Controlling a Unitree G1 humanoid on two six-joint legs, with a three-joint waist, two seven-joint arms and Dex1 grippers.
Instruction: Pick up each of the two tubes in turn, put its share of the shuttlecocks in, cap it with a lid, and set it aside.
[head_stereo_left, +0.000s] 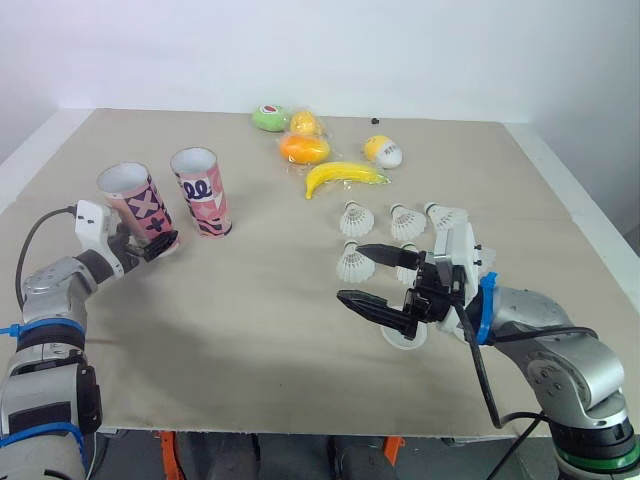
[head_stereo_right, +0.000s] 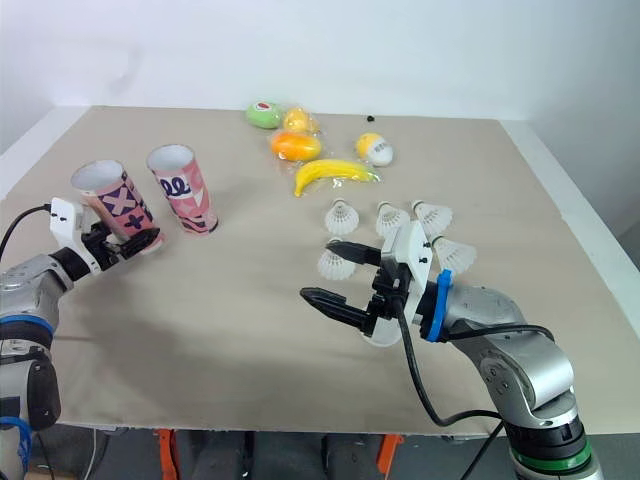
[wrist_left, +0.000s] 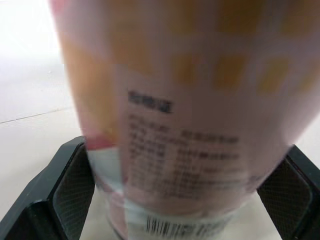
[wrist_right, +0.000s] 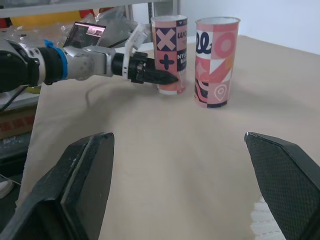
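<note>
Bright, even light; only soft, faint shadows on the table (head_stereo_left: 260, 300).

Wide bare tabletop (head_stereo_left: 260, 310) lies open between the cross-patterned tube (head_stereo_left: 135, 205) and lettered tube (head_stereo_left: 201, 190), just beside each other at left, and the shuttlecocks (head_stereo_left: 356, 220) clustered at right. Fruit (head_stereo_left: 304, 148) blocks the far middle.

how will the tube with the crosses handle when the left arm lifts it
Probably light: the tube with the crosses is open-topped and looks empty. It is tall and narrow, and the left gripper sits near its base, so it may tip. Its thin wall could dent under a hard squeeze.
</note>
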